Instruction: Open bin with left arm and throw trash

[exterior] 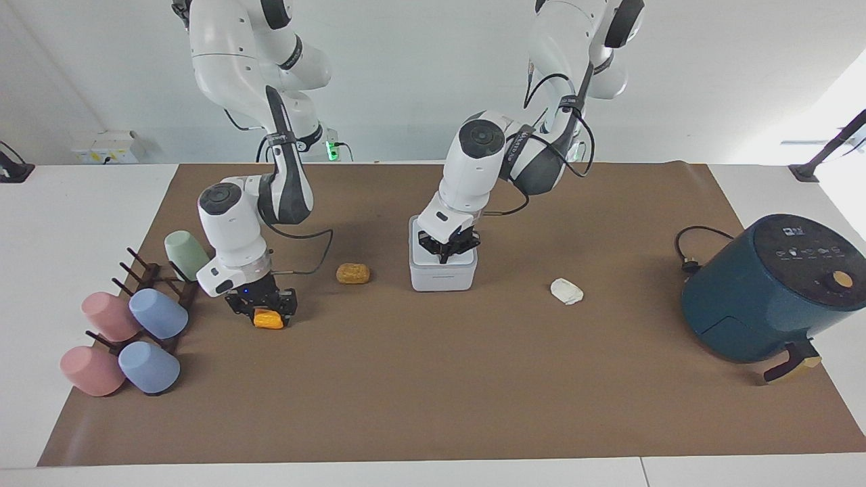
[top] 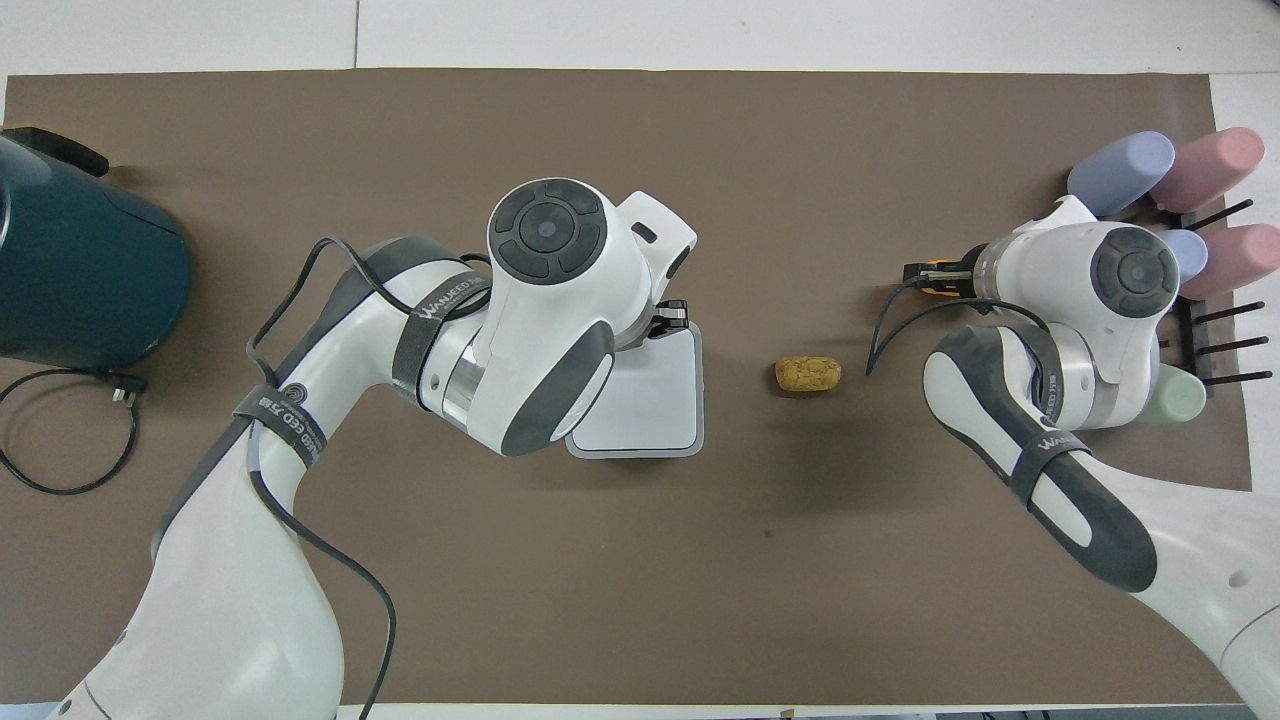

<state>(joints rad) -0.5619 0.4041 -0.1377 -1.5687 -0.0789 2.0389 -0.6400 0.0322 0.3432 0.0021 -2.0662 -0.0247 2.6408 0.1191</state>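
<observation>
My left arm [exterior: 541, 162] bends down over the bin [exterior: 443, 270], which stands on the brown surface [exterior: 433, 379] with its lid down. My left gripper [exterior: 446, 254] has its fingers pressed together, holding nothing, and their tips are on the lid. I think the button is just under them, so I should push straight down and gently, then lift away to let the lid rise.

My right gripper [exterior: 268, 316] is low at the cup rack's end, its fingers closed on the orange wedge [exterior: 268, 318]. I should raise it only when the lid is up. The golden-brown lump [exterior: 353, 273] lies between my two grippers. The white wad [exterior: 566, 291] lies past the bin, toward the teal appliance [exterior: 771, 291].
</observation>
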